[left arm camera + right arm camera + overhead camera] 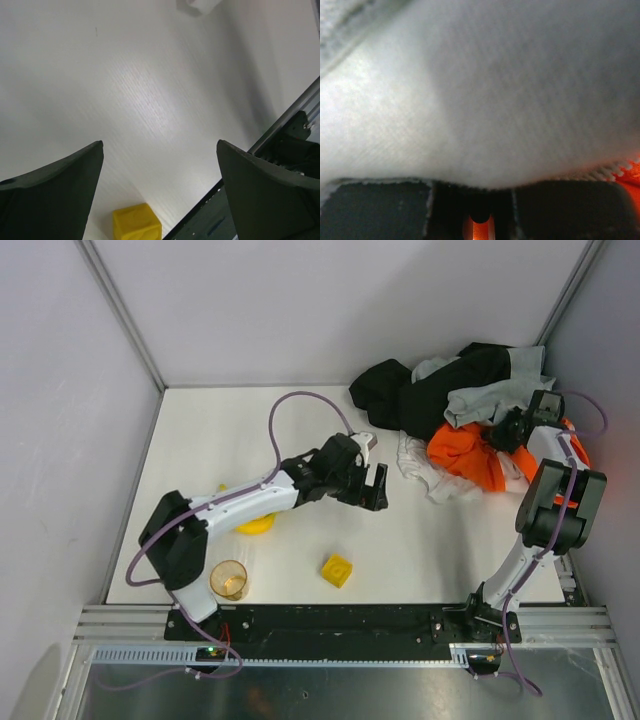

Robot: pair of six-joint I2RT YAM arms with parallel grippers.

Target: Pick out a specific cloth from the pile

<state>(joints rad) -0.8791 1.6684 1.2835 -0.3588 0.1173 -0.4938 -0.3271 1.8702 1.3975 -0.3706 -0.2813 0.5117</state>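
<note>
White soft fabric cloth is lying on the white table at the left edge of the big mixed-garment pile, partly under a bright orange garment. Our left gripper hangs wide open over bare table. Our right gripper is closed and buried in pale grey fabric. We can't tell if it's pinching any.

Tips of the right gripper are lost in the pile. Its wrist cam shows just blurry pale fabric, and the cloth is half-buried at the pile's left edge.
</note>
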